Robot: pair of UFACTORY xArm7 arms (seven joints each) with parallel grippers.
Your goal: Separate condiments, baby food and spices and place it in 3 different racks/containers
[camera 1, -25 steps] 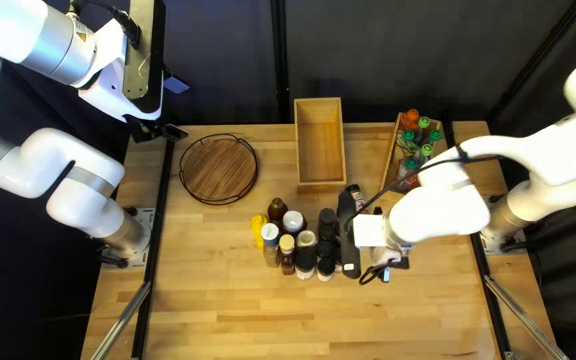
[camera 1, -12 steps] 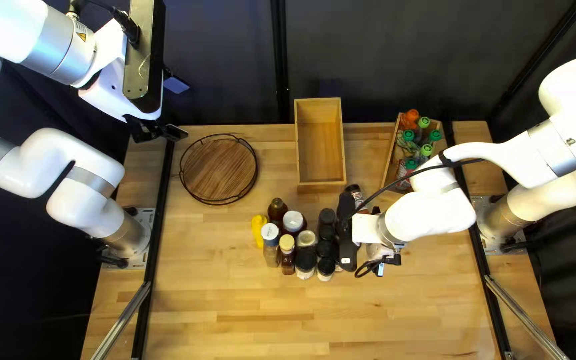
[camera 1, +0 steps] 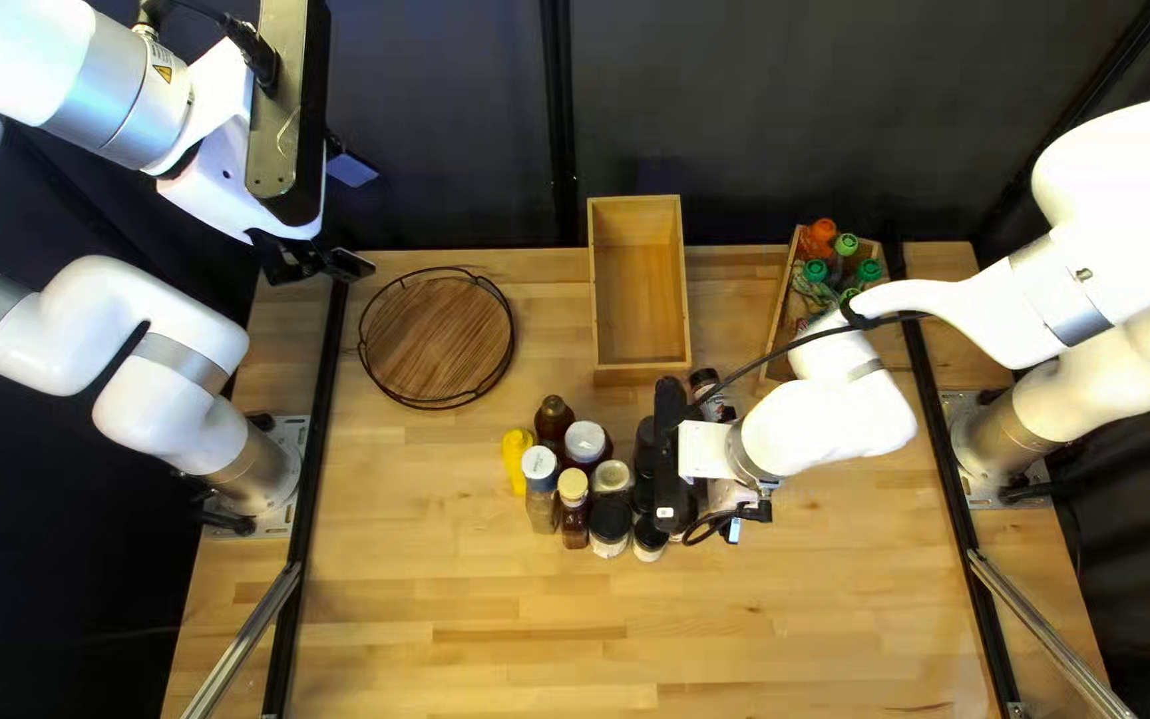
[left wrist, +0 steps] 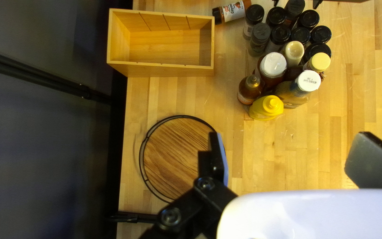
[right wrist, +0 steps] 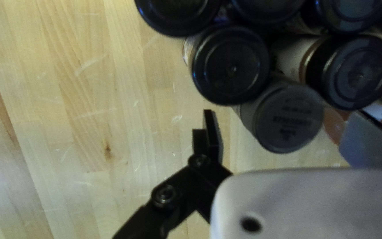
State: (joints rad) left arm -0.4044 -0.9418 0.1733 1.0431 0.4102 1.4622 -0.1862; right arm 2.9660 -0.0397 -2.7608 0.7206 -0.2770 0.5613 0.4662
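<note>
Over by the black-capped jars [right wrist: 230, 65], the right tool [right wrist: 281, 115] is held wide open, probably so the grey-lidded jar [right wrist: 292, 121] can be straddled without neighbours getting bumped.

Counter [camera 1: 535, 653]: wood, lacquer giving a soft sheen; fine scratches showing close up. Wooden box [left wrist: 161, 68]: pale, sanded-looking walls reading smooth, satin. Round tray [left wrist: 173, 155]: darker wood, grain running visibly, looking smooth; its rim [left wrist: 140, 159] appearing as matt black metal wire. Yellow bottle [left wrist: 264, 110]: plastic, glossy, catching highlights. Brown bottle [left wrist: 248, 90]: shining; glass or plastic staying undetermined. Black lid [right wrist: 231, 66]: smooth plastic, reflecting light along its ridge. Grey lid [right wrist: 289, 119]: looking matt by comparison. Curtain [camera 1: 762, 107]: dark cloth, hanging matt. Right arm [camera 1: 815, 440]: smooth white shell, metal collars gleaming dully. Side rail [camera 1: 244, 642]: bare metal, shining.
</note>
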